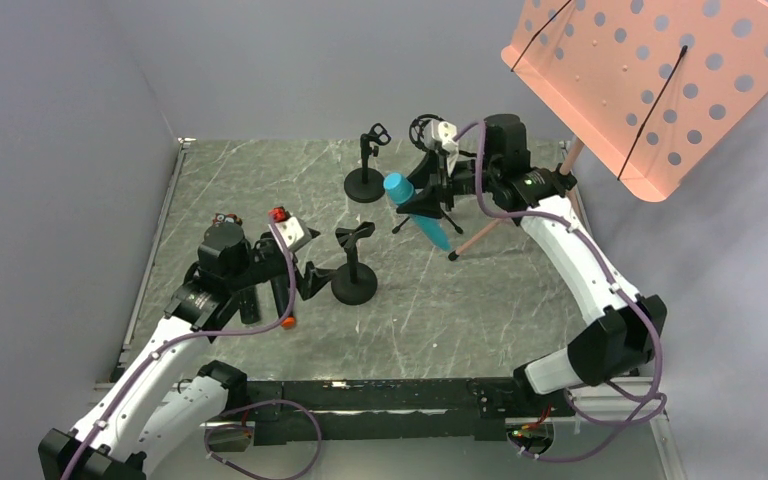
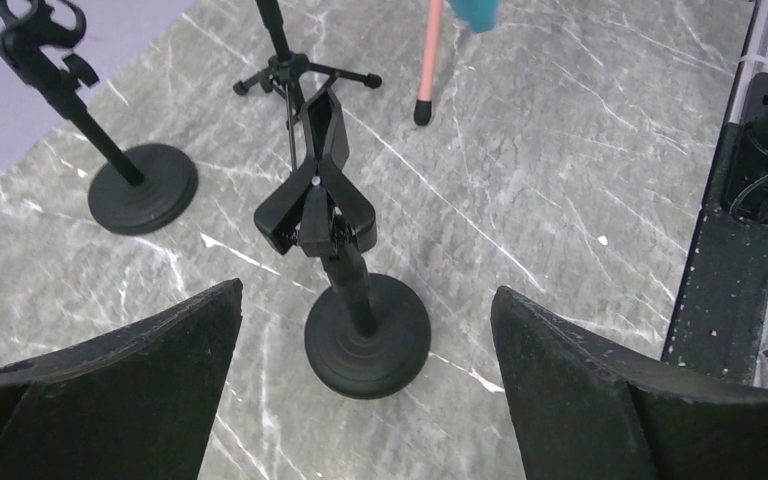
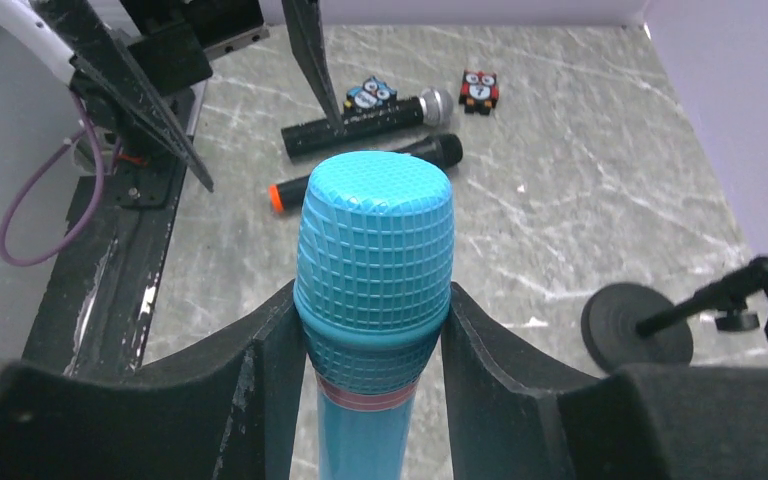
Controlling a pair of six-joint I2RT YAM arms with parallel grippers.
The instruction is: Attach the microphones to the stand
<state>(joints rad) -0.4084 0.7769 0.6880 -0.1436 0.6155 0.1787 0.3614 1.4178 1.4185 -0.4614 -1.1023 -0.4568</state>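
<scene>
Right wrist view: right gripper (image 3: 373, 305) clamps turquoise microphone (image 3: 375, 235); left gripper (image 2: 365, 295) spread, seemingly empty.

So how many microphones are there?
3. The turquoise one is gripped in the right hand. The silver-headed one and the orange-capped one lie side by side on the table by the left arm. I see no others.

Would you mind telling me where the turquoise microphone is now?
In the top view the turquoise microphone is far and right of centre, held by the right gripper, beside the tripod stand and left of the pink music stand.
</scene>
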